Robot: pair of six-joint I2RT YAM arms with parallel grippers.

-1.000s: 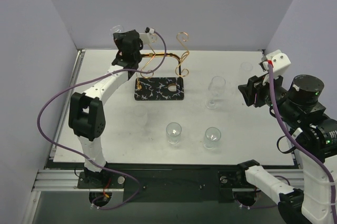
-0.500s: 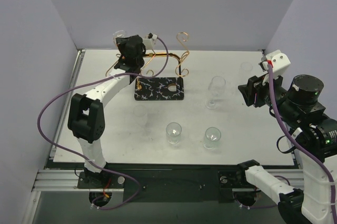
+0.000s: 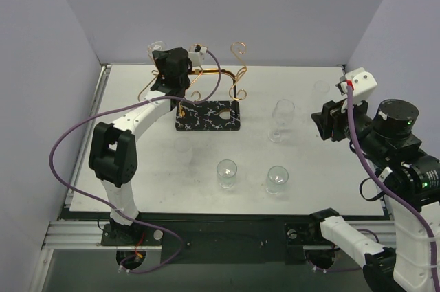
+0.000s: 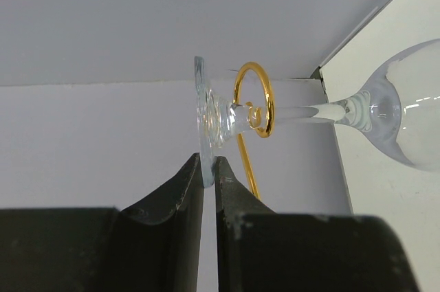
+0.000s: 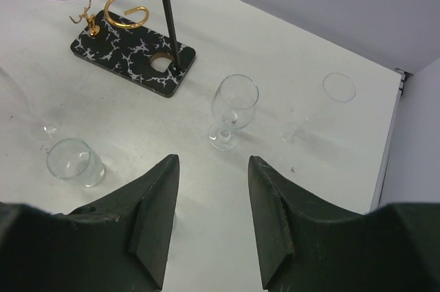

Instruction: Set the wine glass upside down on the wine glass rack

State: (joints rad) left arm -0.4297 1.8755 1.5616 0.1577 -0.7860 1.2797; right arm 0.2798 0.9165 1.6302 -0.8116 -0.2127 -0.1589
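Table [image 3: 137, 168]: white, arms mounted at the near edge.

Wine glass rack [image 3: 206, 115]: far-centre, on its black veined base.

Right gripper [image 5: 212, 161]: parked high at the right side, jaws apart, nothing between them. Below it are a spare wine glass [image 5: 234, 110], upright, and a tumbler [image 5: 74, 161].

Left gripper [image 4: 209, 168]: raised at the rack's left end. Its fingers [image 4: 185, 182] are pinched on the rim of the foot [image 4: 205, 110] of the wine glass [image 4: 405, 117].

Wine glass: inverted, bowl toward the table. The stem [image 4: 309, 110] is threaded through a gold loop [image 4: 265, 99], with the foot on the far side of the loop from the bowl. Cannot tell whether the foot bears on the wire yet.

Risks, as judged:
- The grip holds only the thin edge of a glass disc; it could slip or twist out.
- If the jaws part before the foot seats on the loop, the glass drops and jolts, or rocks off the curl.
- On retreat, a finger catching the foot or the wire would drag the light rack or tip it.
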